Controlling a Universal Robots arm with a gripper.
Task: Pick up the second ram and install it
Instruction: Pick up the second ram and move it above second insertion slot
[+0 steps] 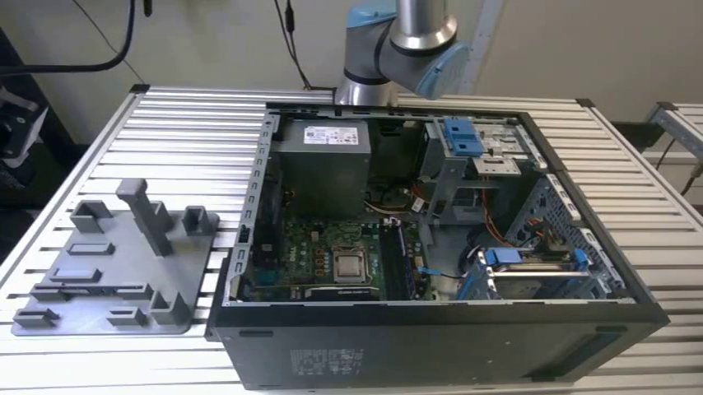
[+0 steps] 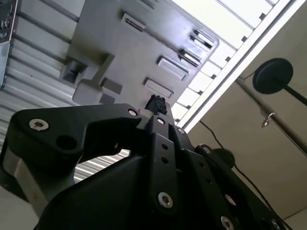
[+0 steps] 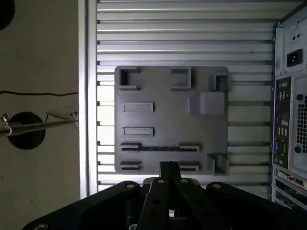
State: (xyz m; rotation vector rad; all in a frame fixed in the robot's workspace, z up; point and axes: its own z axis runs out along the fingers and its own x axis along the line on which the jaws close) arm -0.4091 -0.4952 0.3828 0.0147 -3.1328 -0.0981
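Observation:
The second ram (image 3: 158, 148) is a thin dark strip standing on edge between two pairs of slotted holders on the grey fixture plate (image 3: 163, 86). In the exterior view the ram (image 1: 94, 289) runs along the near part of that plate (image 1: 110, 271), at the exterior view's left. My gripper (image 3: 169, 167) hangs well above the plate's ram end, fingers pressed together with nothing between them. In the second wrist view the shut fingertips (image 2: 156, 103) stand out against the plate (image 2: 139, 48).
An open computer case (image 1: 439, 329) lies to the exterior view's right of the plate, its motherboard (image 1: 318, 255) and memory slots (image 1: 398, 259) exposed. The arm (image 1: 401, 41) rises behind the case. Upright posts (image 1: 148, 214) stand on the plate. A slatted table (image 1: 187, 132) carries everything.

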